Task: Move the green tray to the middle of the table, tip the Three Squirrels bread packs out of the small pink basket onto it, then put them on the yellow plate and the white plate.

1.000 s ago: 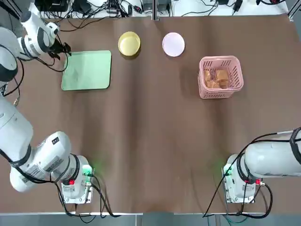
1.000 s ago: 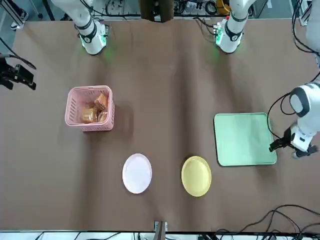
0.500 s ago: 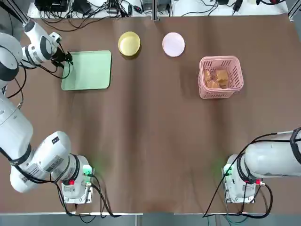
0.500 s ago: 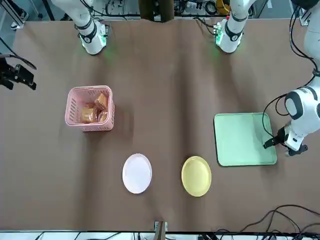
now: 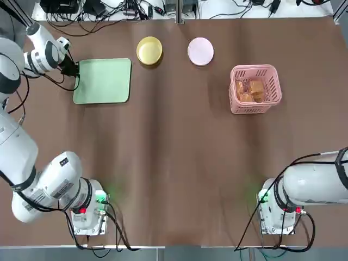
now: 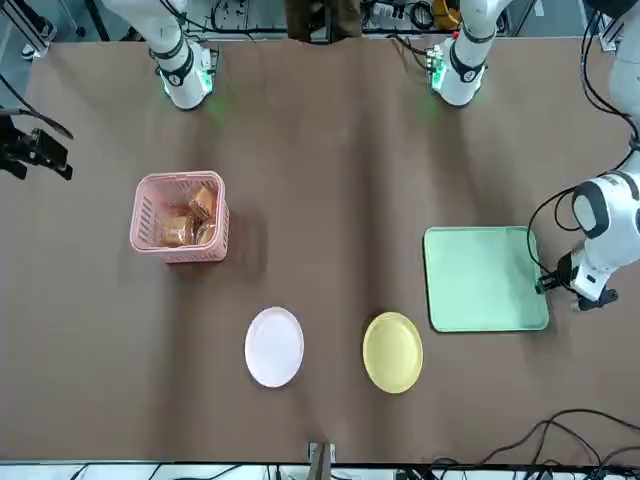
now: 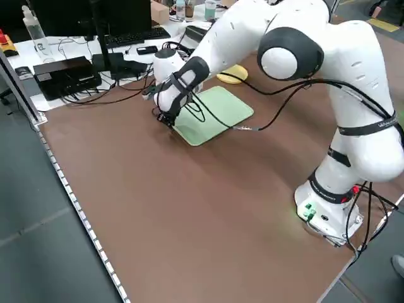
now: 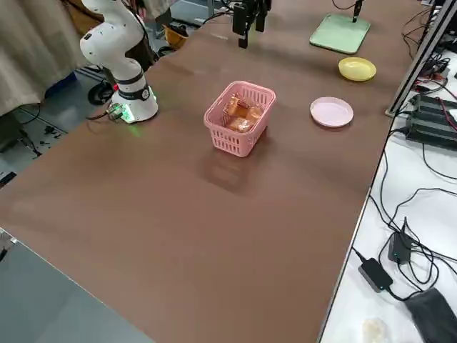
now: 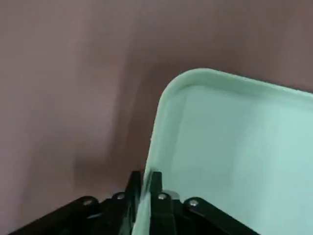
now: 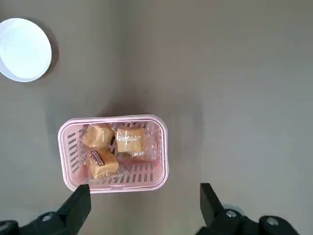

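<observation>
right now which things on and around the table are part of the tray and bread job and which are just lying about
Part of the job:
- green tray, edge pinched by the left pincer
- small pink basket with the bread packs
- yellow plate
- white plate

Just lying about:
- cables beyond the table's far edge
- keyboard
- bottle

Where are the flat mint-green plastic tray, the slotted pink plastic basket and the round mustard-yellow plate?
Flat mint-green plastic tray (image 5: 103, 80), top view, bare middle of its floor.
Slotted pink plastic basket (image 5: 255, 106), top view, its near slotted wall.
Round mustard-yellow plate (image 5: 149, 50), top view, centre of its glossy face.
</observation>
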You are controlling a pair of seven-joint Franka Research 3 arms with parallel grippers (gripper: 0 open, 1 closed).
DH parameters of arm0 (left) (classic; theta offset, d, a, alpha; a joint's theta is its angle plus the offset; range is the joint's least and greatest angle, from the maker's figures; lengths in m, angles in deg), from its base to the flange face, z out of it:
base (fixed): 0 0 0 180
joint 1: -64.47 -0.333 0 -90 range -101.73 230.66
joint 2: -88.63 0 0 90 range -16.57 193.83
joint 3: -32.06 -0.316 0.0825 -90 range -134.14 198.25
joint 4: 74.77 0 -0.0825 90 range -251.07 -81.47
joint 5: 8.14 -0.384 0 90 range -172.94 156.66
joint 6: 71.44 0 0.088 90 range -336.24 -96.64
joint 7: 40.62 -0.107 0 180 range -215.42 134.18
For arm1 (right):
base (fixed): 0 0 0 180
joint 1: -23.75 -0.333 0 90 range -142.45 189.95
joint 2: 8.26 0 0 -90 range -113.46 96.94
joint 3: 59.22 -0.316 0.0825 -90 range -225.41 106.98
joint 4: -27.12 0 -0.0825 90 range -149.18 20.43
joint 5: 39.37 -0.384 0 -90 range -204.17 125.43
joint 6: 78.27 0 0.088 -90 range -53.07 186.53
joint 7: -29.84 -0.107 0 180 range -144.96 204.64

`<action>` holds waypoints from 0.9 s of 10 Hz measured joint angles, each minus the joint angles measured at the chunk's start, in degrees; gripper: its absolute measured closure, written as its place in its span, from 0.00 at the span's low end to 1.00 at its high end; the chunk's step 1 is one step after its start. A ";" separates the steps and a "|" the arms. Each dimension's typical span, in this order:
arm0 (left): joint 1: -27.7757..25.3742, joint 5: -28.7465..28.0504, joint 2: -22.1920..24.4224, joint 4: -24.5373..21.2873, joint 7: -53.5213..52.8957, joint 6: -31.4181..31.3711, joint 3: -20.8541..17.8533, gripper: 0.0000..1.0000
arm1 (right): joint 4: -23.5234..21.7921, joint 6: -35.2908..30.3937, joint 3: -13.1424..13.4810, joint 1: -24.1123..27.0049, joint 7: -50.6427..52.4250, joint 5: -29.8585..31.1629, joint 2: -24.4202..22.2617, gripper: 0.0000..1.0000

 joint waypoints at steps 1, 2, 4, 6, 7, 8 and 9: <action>0.01 -0.17 0.38 -0.18 -1.63 1.81 0.16 0.89 | 0.00 0.00 0.00 0.00 0.00 0.00 0.00 0.01; -0.03 -0.27 1.22 -1.05 -3.96 3.73 0.22 0.90 | 0.00 -0.05 0.00 0.00 0.00 0.00 0.00 0.01; -1.19 -0.28 4.36 -5.89 -9.04 4.74 0.45 0.92 | 0.00 -0.12 0.01 0.01 0.00 0.00 0.00 0.01; -2.02 -0.29 8.37 -12.62 -11.90 4.80 1.26 0.92 | 0.00 -0.14 0.04 0.02 0.00 0.00 0.00 0.01; -2.18 -0.36 10.25 -16.06 -12.57 4.87 2.77 0.92 | 0.00 -0.14 0.05 0.03 0.00 0.00 0.00 0.01; -2.28 -0.47 11.64 -19.05 -12.59 5.07 5.23 0.92 | 0.00 -0.14 0.06 0.03 0.00 0.00 0.00 0.01; -2.33 -0.50 12.33 -21.33 -12.33 5.30 8.57 0.92 | 0.00 -0.16 0.06 0.03 0.00 0.00 0.00 0.01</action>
